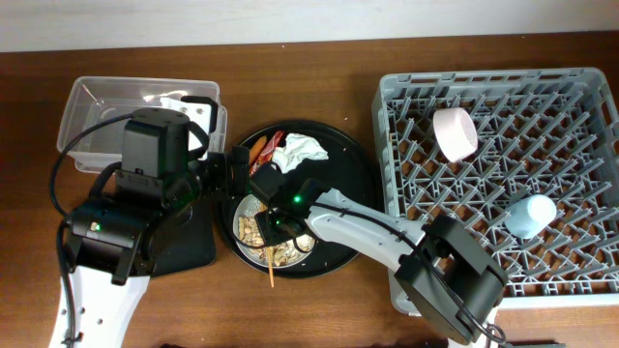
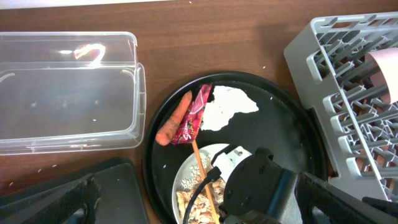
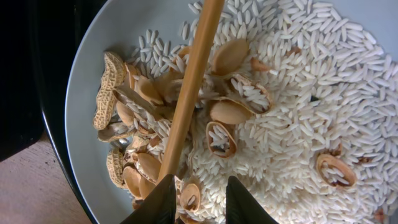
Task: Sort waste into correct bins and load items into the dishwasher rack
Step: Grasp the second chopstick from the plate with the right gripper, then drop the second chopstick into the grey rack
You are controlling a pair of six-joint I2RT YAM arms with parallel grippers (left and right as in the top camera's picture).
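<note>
- Our right claw [image 3: 199, 202] hangs low over the pale plate [image 3: 99, 43], its two fingers a little apart above rice [image 3: 311, 93] and peanut shells [image 3: 109, 87].
- A wooden chopstick [image 3: 189, 81] slants across the plate and runs on past the tip of one finger; we cannot tell whether it is gripped.
- Our left claw [image 1: 230, 174] stands spread wide at the left edge of the round black tray [image 1: 348, 174], closed on nothing.
- The plate sits in the near-left part of that tray. The red wrapper [image 2: 194, 115], carrot stick [image 2: 174, 121] and white tissue [image 2: 227, 107] lie on the tray's far side, wrapper and carrot touching.
- The right arm [image 1: 368, 227] crosses the tray and hides part of the plate from overhead.
- The left arm covers most of the shallow black tray [image 1: 189, 246] and the near edge of the clear tub [image 2: 68, 93].
- Only overhead shows the whole dishwasher rack [image 1: 542, 106] with the white bowl [image 1: 455, 132] and light-blue cup [image 1: 532, 215] among its pegs.
- Only the right wrist view separates rice from shells.
</note>
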